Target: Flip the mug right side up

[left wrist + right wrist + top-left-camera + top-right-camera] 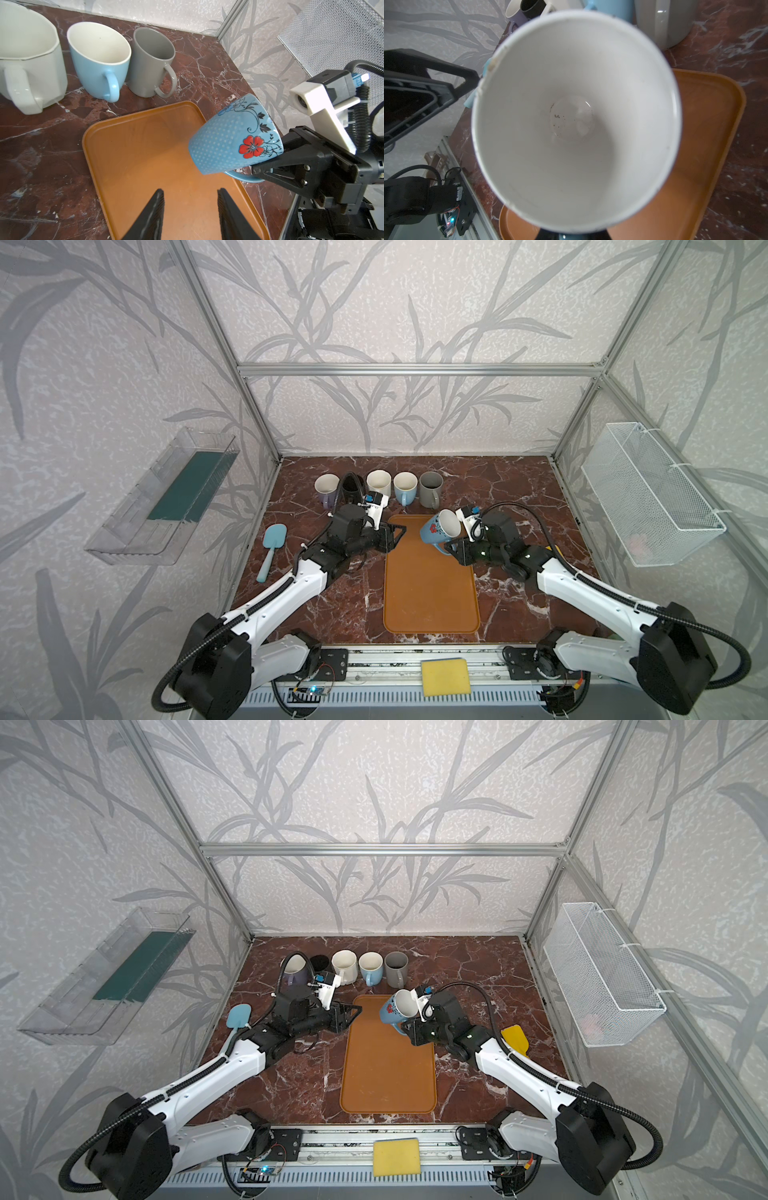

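The mug (pixel 432 531) (pixel 392 1011) is blue with a red flower and a white inside. It hangs tilted above the far end of the orange tray (pixel 432 605) (pixel 386 1081), its mouth turned up toward the right arm. My right gripper (pixel 446 549) (pixel 405 1029) is shut on the mug's handle; the left wrist view shows the black fingers clamping the handle (pixel 241 176) beneath the mug (pixel 234 141). The right wrist view looks straight into the mug (pixel 575 120). My left gripper (pixel 397 533) (pixel 353 1013) (pixel 190 193) stands open and empty over the tray's (pixel 135 155) far left corner.
Several upright mugs stand in a row at the back, from a lilac one (pixel 326 487) to a grey one (pixel 431 489). A blue spatula (pixel 272 543) lies at the left, a yellow spatula (pixel 515 1038) at the right. A yellow sponge (pixel 444 676) sits on the front rail. A wire basket (pixel 652 493) hangs on the right wall.
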